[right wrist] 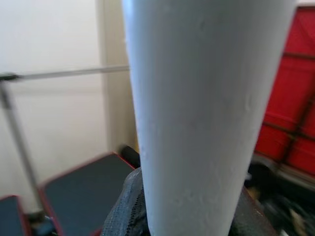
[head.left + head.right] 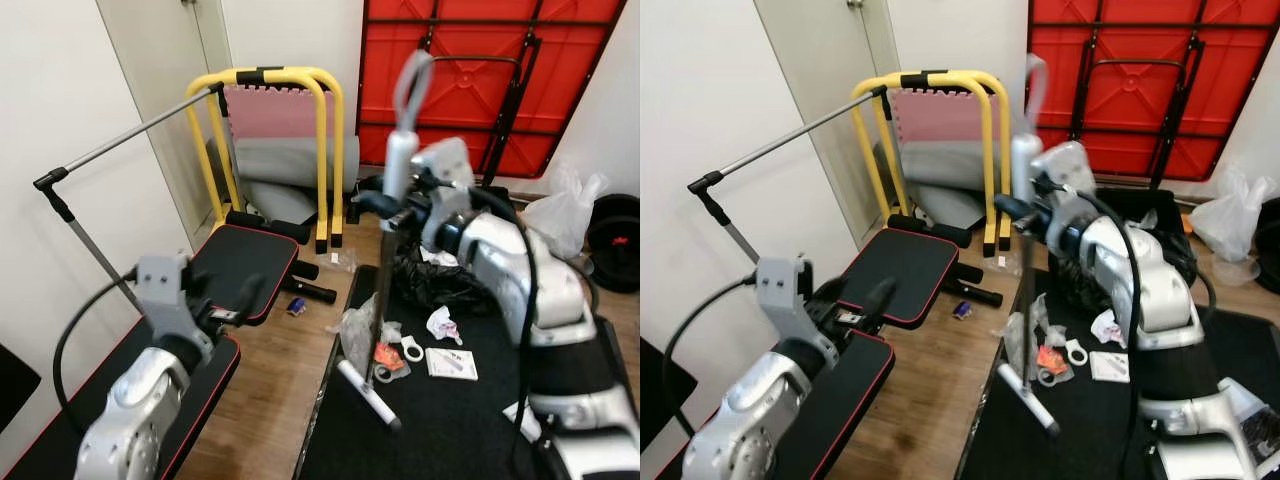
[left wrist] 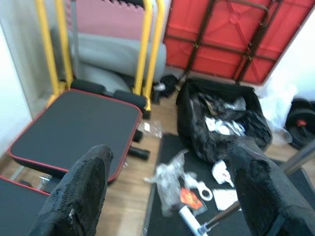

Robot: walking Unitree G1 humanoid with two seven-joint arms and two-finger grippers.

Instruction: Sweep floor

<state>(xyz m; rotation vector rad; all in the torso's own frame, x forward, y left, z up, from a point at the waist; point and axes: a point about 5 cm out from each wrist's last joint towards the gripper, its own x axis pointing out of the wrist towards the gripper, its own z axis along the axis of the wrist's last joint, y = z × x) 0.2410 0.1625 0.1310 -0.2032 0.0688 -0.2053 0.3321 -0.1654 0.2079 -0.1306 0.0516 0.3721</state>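
My right gripper (image 2: 392, 208) is shut on the pale handle of a broom (image 2: 401, 150), held upright in front of me. The handle (image 1: 206, 113) stands close before the right wrist camera. The broom's shaft runs down to its head (image 2: 368, 394) on the black mat (image 2: 450, 420). Litter lies by the head: crumpled plastic (image 2: 357, 335), a red scrap (image 2: 389, 356), a white ring (image 2: 412, 350), a paper card (image 2: 450, 363) and a wad of tissue (image 2: 442, 324). My left gripper (image 2: 232, 298) is raised at lower left, open, its fingers (image 3: 81, 189) wide apart with nothing between them.
A black and red padded bench (image 2: 235, 262) and a yellow frame (image 2: 320, 150) stand to the left over wood floor (image 2: 280, 390). A full black rubbish bag (image 3: 221, 123) sits behind the litter. A red folded table (image 2: 480, 70) leans on the back wall; a white bag (image 2: 565, 215) and weight plate (image 2: 615, 240) lie right.
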